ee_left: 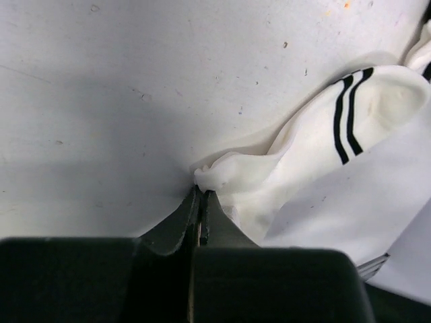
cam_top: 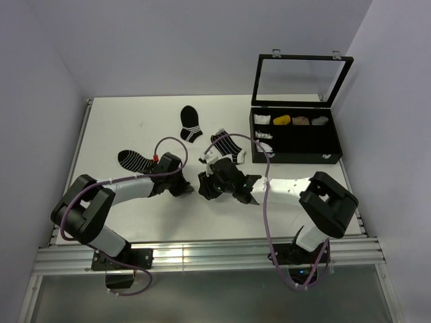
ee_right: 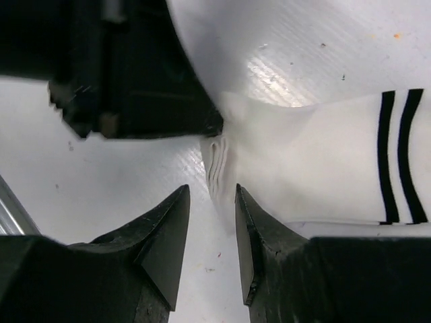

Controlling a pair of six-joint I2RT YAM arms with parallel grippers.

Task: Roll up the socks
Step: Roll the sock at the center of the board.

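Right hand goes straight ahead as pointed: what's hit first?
Likely the bunched edge of the white sock, just ahead of the open right hand; the left hand pinches it right behind. Depth unclear.

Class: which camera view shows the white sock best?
The left wrist view: the white sock shows the most cloth there, with its stripes and pinched edge clear. The right wrist view shows only its folded edge and stripes; the top view hardly shows it.

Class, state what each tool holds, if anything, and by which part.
The left tool pinches the white sock at its bunched end, away from the black stripes. The right tool, open, holds nothing.
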